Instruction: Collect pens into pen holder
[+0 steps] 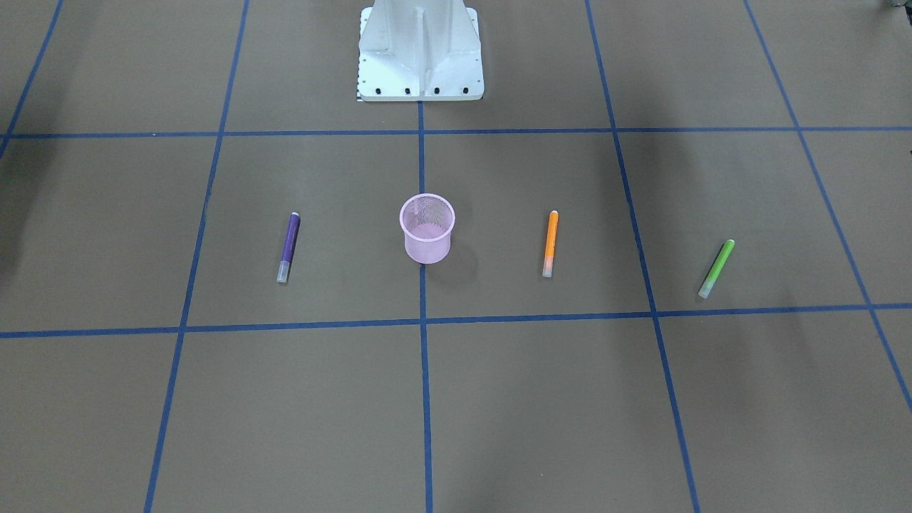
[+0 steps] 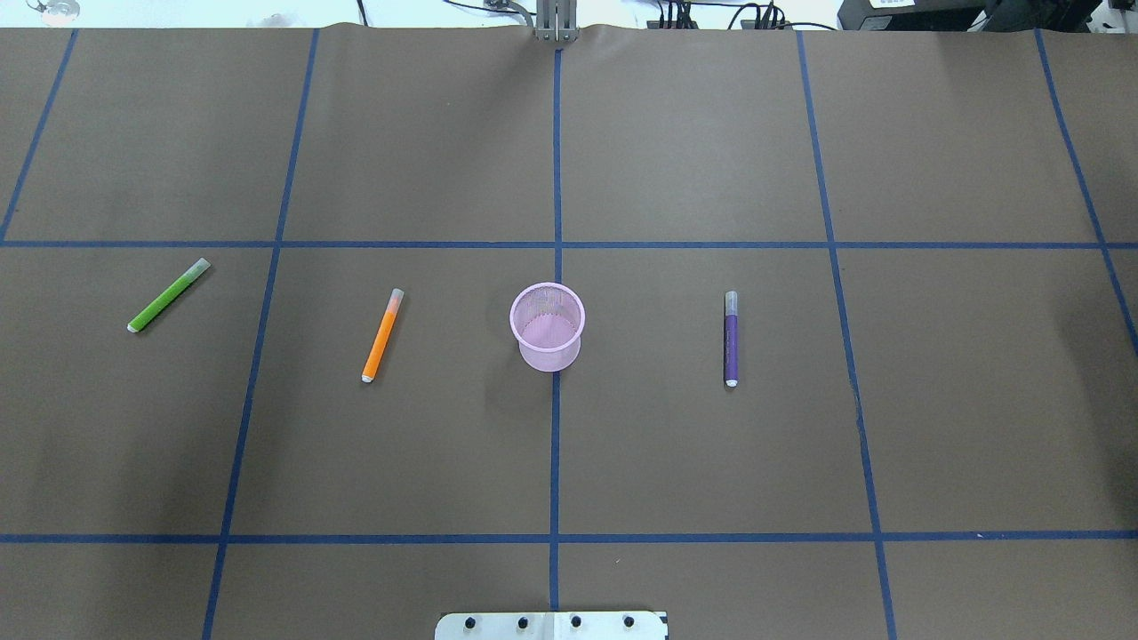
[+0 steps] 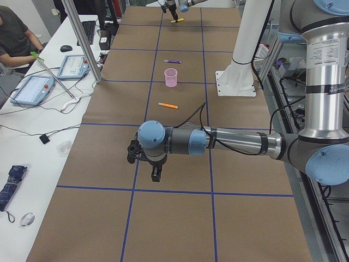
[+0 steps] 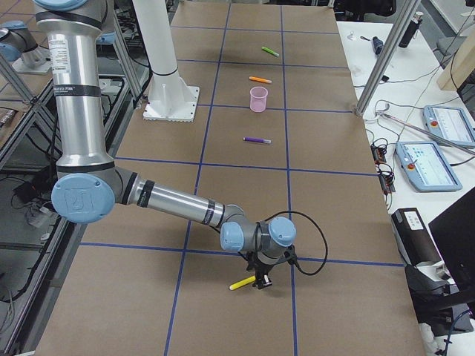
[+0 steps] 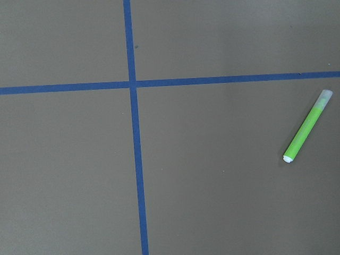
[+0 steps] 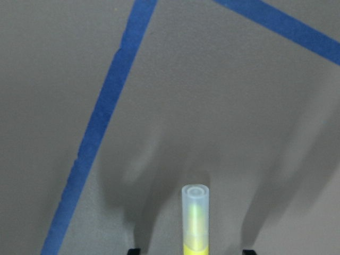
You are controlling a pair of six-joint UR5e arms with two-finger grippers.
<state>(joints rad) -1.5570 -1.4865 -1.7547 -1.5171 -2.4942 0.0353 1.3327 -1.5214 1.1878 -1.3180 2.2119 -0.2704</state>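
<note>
At the near right end, the right gripper point(image 4: 260, 284) is straddling the slim yellow pen point(image 6: 195, 218) lying flat, jaws wide. Farther left are lying the slim purple pen point(image 2: 731, 342), the upright round pink wire-mesh cup point(image 2: 547, 354) showing only bare mesh inside, the orange pen point(image 2: 382, 338) and the green pen point(image 2: 167, 296). Farthest, the left gripper point(image 3: 156, 174) is hovering; I cannot tell its opening.

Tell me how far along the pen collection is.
Nothing is done yet: the pen holder is empty. In hand: the right claw straddles the yellow pen, jaws apart, not gripping. Remaining: the purple pen, orange pen and green pen lie outside it.
</note>
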